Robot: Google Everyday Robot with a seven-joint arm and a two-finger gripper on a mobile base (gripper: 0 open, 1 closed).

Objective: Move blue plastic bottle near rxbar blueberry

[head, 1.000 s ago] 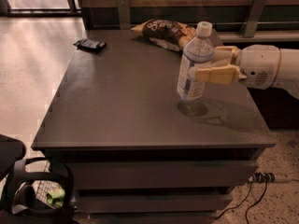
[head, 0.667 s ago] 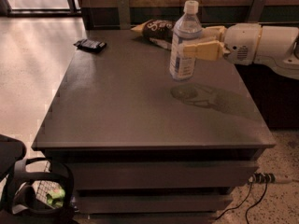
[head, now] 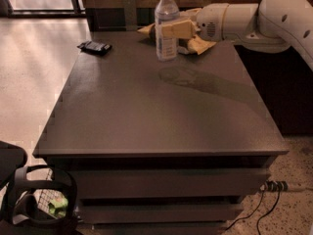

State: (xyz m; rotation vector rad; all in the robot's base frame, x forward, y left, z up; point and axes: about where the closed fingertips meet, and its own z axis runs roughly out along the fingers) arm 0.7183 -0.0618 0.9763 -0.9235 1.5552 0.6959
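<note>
Where the white robot arm reaches in from the right, its cream two-finger gripper is clamped on the tall clear plastic bottle with a white cap. The bottle stands upright over the far part of the dark grey table (whether its base touches, I cannot tell). Well to its left lies the small flat dark-wrapped bar; a yellow snack bag sits just behind.
</note>
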